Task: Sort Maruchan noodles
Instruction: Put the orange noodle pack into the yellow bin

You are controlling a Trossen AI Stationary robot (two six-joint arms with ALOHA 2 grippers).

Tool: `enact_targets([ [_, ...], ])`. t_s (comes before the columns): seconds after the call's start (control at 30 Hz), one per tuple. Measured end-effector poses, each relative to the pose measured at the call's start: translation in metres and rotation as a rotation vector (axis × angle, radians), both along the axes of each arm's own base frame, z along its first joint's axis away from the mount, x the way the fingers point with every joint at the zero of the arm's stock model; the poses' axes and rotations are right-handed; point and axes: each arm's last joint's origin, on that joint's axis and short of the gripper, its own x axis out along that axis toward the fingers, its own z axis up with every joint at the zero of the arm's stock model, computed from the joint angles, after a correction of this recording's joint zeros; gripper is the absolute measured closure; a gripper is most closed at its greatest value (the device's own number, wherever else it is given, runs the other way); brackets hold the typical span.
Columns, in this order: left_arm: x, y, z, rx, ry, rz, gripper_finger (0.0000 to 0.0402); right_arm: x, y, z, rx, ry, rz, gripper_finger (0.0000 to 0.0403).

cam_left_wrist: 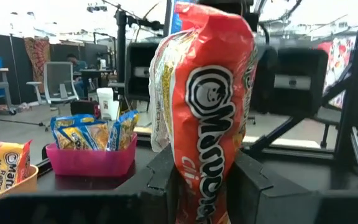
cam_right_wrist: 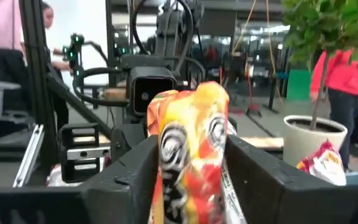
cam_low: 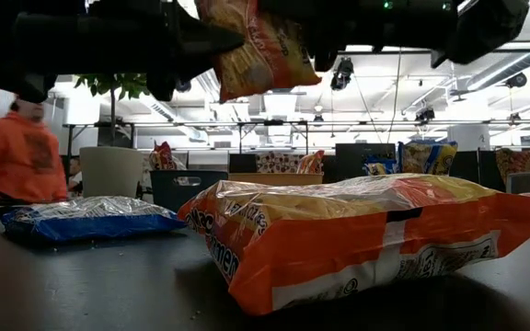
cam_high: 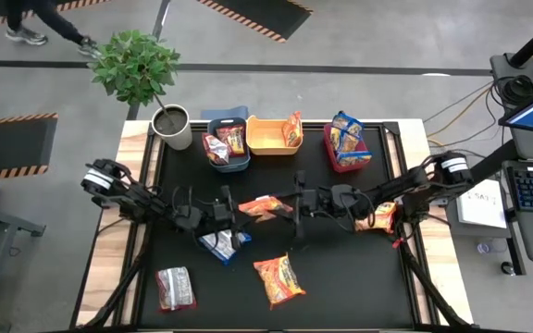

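Crinkly orange plastic ramen packet point(cam_high: 268, 205), flat and rectangular, is held above the middle of the black tabletop point(cam_high: 340, 277). Both arms reach inward, meeting there. Left gripper point(cam_left_wrist: 205, 180) is clamped on one end of it; right gripper point(cam_right_wrist: 188, 168) pinches the other.

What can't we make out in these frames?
1. Orange packet, held by left gripper and right gripper: low view, top cut by edge.
2. Packet by right arm: high view, arm overlaps it.
3. Blue packet: high view, left arm overlaps.
4. Blue bin contents: high view, too small to count.
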Motion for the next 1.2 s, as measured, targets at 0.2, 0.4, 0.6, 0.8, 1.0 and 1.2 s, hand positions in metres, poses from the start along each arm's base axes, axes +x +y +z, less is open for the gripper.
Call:
enact_targets([
  [0.2, 0.0, -0.001, -0.012, -0.002, 0.14, -0.014, 0.0326, -0.012, -0.003, 0.021, 0.002, 0.179, -0.027, 0.018],
  [0.4, -0.003, 0.0, -0.02, -0.026, 0.277, -0.012, 0.0326, -0.016, -0.003, 0.049, 0.022, 0.424, -0.034, 0.0143],
  [0.6, -0.01, 0.002, -0.008, 0.012, 0.375, -0.047, 0.0326, -0.011, -0.002, 0.074, 0.0, 0.614, -0.038, 0.0118],
  [0.8, -0.017, 0.004, 0.015, 0.096, 0.493, -0.079, 0.0326, 0.006, 0.002, 0.09, -0.006, 0.713, 0.03, 0.0106],
  [1.0, -0.024, 0.007, 0.027, 0.109, 0.52, -0.072, 0.0326, 0.025, 0.005, 0.098, -0.043, 0.797, 0.049, 0.0108],
  [1.2, -0.026, 0.008, 0.025, 0.104, 0.536, -0.072, 0.0326, 0.042, 0.008, 0.095, -0.072, 0.877, 0.053, 0.0107],
])
